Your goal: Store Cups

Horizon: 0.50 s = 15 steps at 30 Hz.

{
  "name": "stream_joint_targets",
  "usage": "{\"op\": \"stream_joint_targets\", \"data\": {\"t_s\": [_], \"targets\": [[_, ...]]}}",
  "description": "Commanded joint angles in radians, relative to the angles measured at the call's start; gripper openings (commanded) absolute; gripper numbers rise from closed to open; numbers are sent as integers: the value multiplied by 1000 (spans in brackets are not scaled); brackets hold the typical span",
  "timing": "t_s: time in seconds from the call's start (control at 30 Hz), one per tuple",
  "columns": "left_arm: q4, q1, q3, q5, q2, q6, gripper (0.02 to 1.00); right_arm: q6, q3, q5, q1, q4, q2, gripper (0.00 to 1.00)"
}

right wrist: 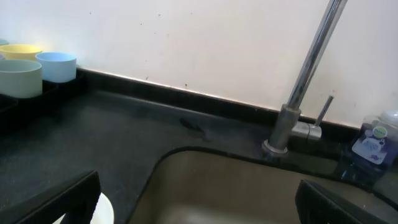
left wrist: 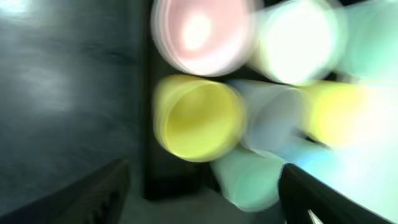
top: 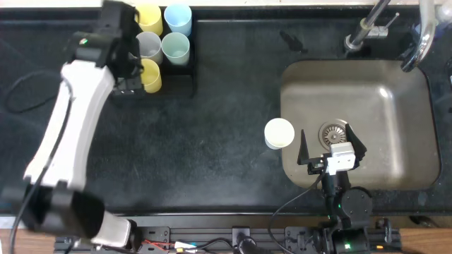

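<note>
Left pincer, spread wide, hangs over yellow cup, arm outstretched.

A kitchen: steel sink, faucet, dark countertop.

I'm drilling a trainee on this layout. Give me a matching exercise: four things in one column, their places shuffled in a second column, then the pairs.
Things:
1 white cup
2 blue cup
3 right gripper
4 faucet

Places:
A in the tray
B behind the sink
C on the counter, at the sink's rim
D over the sink

Pairs: 1-C, 2-A, 3-D, 4-B.
</note>
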Motion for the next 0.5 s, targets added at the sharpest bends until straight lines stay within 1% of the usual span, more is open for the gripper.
{"op": "stream_joint_targets", "data": {"t_s": [0.03, 0.1, 0.17, 0.23, 0.3, 0.33, 0.4, 0.5], "targets": [[139, 4, 2, -129, -194, 327, 895, 0, -14, -7, 5, 6, -10, 996], [247, 5, -10, -144, -255, 554, 910, 0, -14, -6, 5, 6, -10, 996], [387, 5, -48, -133, -314, 808, 915, 0, -14, -6, 5, 6, -10, 996], [563, 5, -130, -77, -378, 1064, 908, 0, -14, -6, 5, 6, -10, 996], [730, 6, -243, -21, -443, 1235, 928, 0, -14, -6, 5, 6, -10, 996], [818, 11, -313, 9, -480, 1302, 950, 0, -14, -6, 5, 6, -10, 996], [958, 23, -447, 63, -552, 1384, 991, 0, -14, -6, 5, 6, -10, 996], [1136, 37, -645, 115, -660, 1477, 1000, 0, -14, -7, 5, 6, -10, 996]]}}
